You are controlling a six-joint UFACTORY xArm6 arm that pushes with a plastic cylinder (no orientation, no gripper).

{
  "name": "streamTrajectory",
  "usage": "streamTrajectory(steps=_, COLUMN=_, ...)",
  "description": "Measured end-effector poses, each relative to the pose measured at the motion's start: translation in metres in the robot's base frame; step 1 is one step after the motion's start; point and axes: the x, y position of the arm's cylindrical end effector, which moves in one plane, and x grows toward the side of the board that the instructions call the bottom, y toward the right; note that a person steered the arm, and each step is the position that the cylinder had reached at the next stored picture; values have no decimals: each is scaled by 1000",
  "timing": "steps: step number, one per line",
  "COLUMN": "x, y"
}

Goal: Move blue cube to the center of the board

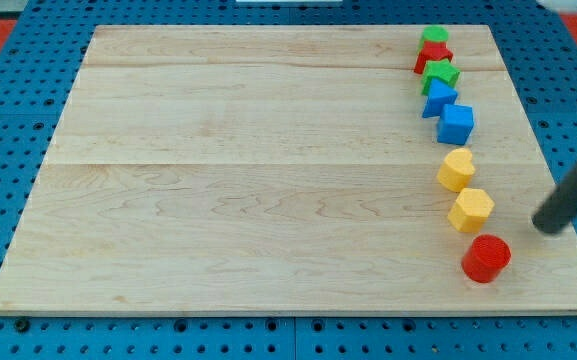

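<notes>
The blue cube (456, 124) sits near the view's right edge of the wooden board (268, 170), in a column of blocks. Above it lie another blue block (438, 98), a green block (441, 73), a red block (432, 55) and a green block (433, 36) at the top. Below it lie a yellow heart-like block (456, 170), a yellow hexagon (471, 210) and a red cylinder (486, 258). My tip (545, 227) is at the view's right, right of the yellow hexagon and well below and right of the blue cube, touching no block.
The board rests on a blue pegboard table (8, 150). The board's right edge (558, 170) runs close behind my tip.
</notes>
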Motion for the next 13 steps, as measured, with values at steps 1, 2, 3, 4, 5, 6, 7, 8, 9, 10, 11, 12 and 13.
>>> streamTrajectory(steps=1, x=-83, y=-17)
streamTrajectory(steps=2, x=-106, y=-56)
streamTrajectory(steps=3, x=-103, y=-84)
streamTrajectory(steps=4, x=-126, y=-74)
streamTrajectory(steps=5, x=-144, y=-84)
streamTrajectory(steps=6, x=-136, y=-155)
streamTrajectory(steps=7, x=-136, y=-180)
streamTrajectory(steps=8, x=-141, y=-168)
streamTrajectory(steps=9, x=-160, y=-63)
streamTrajectory(steps=10, x=-127, y=-78)
streamTrajectory(steps=11, x=-125, y=-144)
streamTrajectory(steps=12, x=-110, y=-238)
streamTrajectory(steps=13, x=-129, y=-195)
